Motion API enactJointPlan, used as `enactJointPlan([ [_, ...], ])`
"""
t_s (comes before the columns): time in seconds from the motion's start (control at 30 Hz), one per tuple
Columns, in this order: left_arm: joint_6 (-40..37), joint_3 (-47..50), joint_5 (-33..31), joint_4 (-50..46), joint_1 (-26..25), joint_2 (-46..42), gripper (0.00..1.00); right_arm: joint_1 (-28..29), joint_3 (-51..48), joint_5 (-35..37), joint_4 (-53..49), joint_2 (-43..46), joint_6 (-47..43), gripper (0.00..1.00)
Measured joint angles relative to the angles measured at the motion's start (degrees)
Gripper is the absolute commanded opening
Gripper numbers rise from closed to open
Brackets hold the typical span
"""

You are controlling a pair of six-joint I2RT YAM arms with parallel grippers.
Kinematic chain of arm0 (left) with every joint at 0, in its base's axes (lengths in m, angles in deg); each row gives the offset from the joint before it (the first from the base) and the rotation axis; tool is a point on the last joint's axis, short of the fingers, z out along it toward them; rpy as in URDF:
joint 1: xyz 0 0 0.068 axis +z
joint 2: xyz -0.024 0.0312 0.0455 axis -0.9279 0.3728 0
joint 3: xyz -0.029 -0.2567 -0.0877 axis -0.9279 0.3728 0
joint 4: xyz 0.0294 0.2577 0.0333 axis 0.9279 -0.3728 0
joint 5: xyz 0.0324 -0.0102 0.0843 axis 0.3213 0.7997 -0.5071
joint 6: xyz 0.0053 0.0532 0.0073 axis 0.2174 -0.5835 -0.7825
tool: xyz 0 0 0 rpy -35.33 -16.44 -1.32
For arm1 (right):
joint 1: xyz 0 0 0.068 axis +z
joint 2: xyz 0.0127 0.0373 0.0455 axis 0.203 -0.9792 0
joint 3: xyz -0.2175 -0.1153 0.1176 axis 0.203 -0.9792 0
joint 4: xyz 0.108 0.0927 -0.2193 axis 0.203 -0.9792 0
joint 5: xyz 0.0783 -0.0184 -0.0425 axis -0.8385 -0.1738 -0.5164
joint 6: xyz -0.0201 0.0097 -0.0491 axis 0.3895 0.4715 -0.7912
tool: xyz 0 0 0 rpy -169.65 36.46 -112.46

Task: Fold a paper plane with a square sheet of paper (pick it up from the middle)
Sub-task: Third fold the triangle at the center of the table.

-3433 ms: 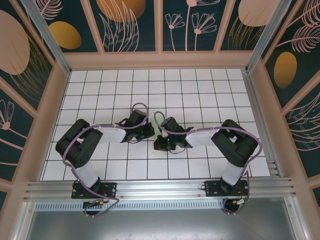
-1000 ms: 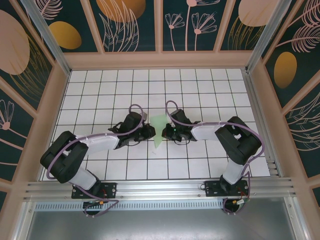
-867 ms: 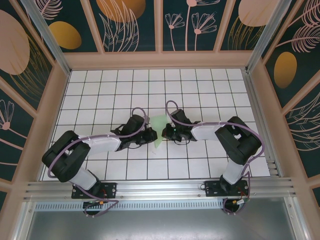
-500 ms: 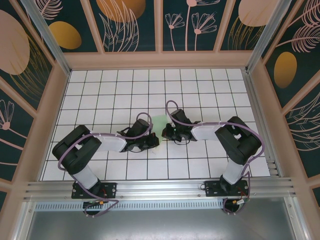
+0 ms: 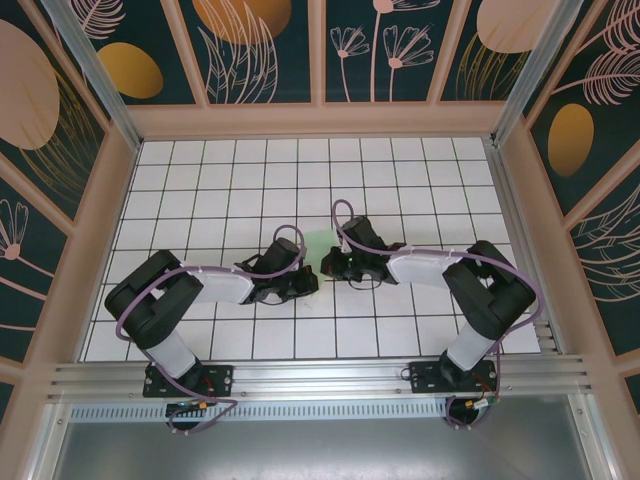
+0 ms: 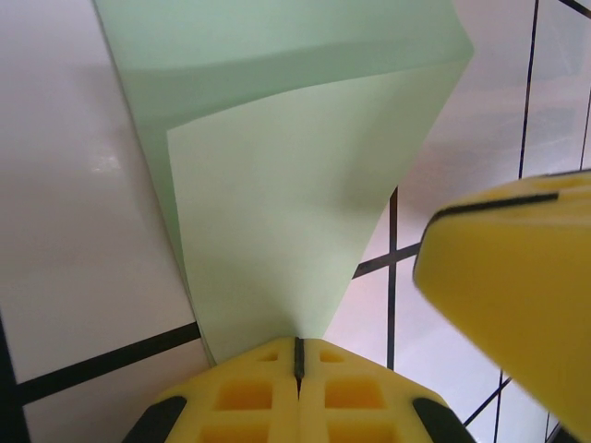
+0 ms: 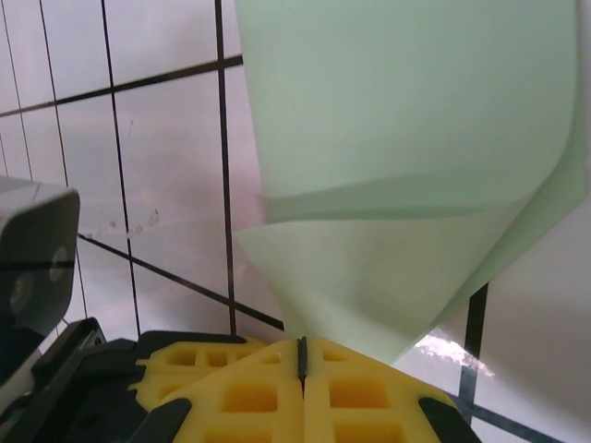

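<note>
Pinching paper (image 6: 295,203), left hand (image 6: 297,349) and right hand (image 7: 301,351) mostly hide it.

Bright, even overhead light. The top view is sharp, with soft, short shadows under the arms (image 5: 215,285) on the tabletop (image 5: 200,170). The wrist views are very close: the paper (image 6: 277,212) shades itself softly, the glossy tiles carry faint glare, and the near yellow edges blur.

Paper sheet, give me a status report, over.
Left gripper shut on paper sheet. Right gripper shut on it too. Sheet folded, curling between them. Grippers crowd each other.
</note>
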Motion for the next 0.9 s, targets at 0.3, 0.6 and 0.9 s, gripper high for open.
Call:
enactJointPlan([
  [0.3, 0.0, 0.0, -0.13, 0.0, -0.02, 0.0, 0.0, 0.15, -0.59, -1.64, 0.09, -3.15, -0.15, 0.01],
  [0.6, 0.0, 0.04, -0.15, 0.0, -0.02, 0.0, 0.0, -0.26, -0.9, -2.19, 0.39, -4.22, -1.53, 0.01],
  [0.9, -0.07, 0.85, -0.37, 1.2, -0.07, 0.0, 0.0, -2.73, 0.37, -3.23, -0.26, -5.07, -2.12, 0.02],
])
